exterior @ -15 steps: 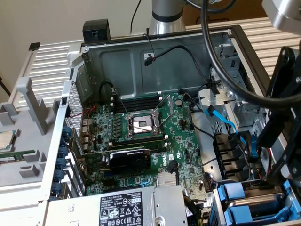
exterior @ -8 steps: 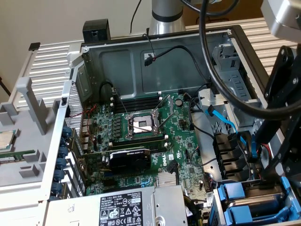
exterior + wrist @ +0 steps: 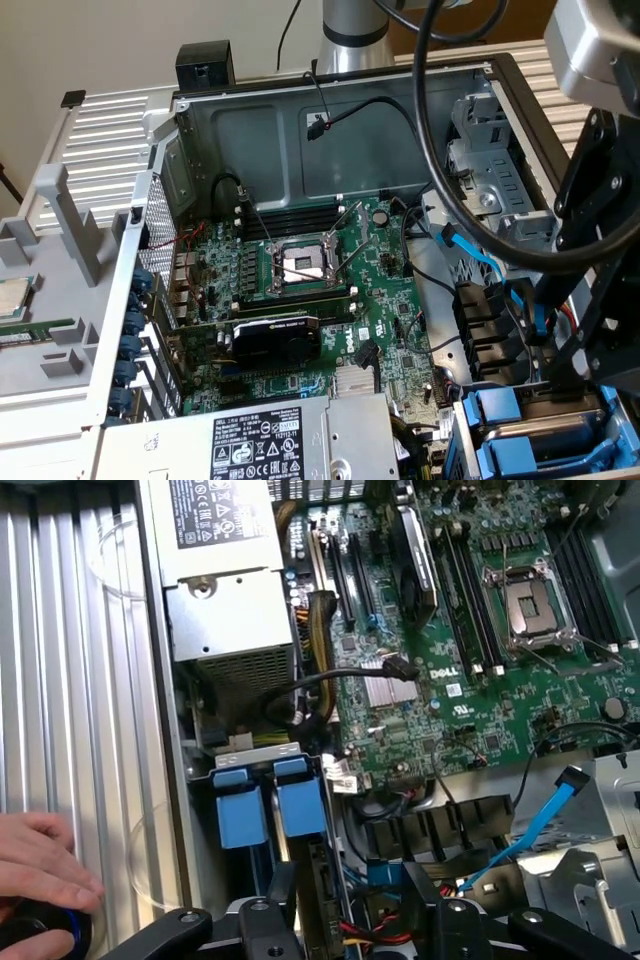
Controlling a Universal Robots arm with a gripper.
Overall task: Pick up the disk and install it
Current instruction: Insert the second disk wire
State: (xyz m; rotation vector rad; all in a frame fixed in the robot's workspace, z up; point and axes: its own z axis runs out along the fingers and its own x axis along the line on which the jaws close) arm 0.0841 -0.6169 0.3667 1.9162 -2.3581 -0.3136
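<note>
Disk (image 3: 560,428) shows as a grey metal face between bright blue frame rails. It sits in the drive bay at a corner of the open computer case (image 3: 250,120), at the exterior view's lower right, near the power supply (image 3: 260,440). In the wrist view two blue tray handles (image 3: 270,805) stand side by side at the bay's mouth; which one belongs to the disk cannot be told, as no label shows. The tool (image 3: 348,890) hangs just above this bay, released, its black fingers spread with nothing between them. A blue cable (image 3: 540,820) runs past the bay over the metal cage. A person's hand (image 3: 40,870) rests on the ribbed table (image 3: 80,680) beside the case, touching a dark round object (image 3: 40,935).
</note>
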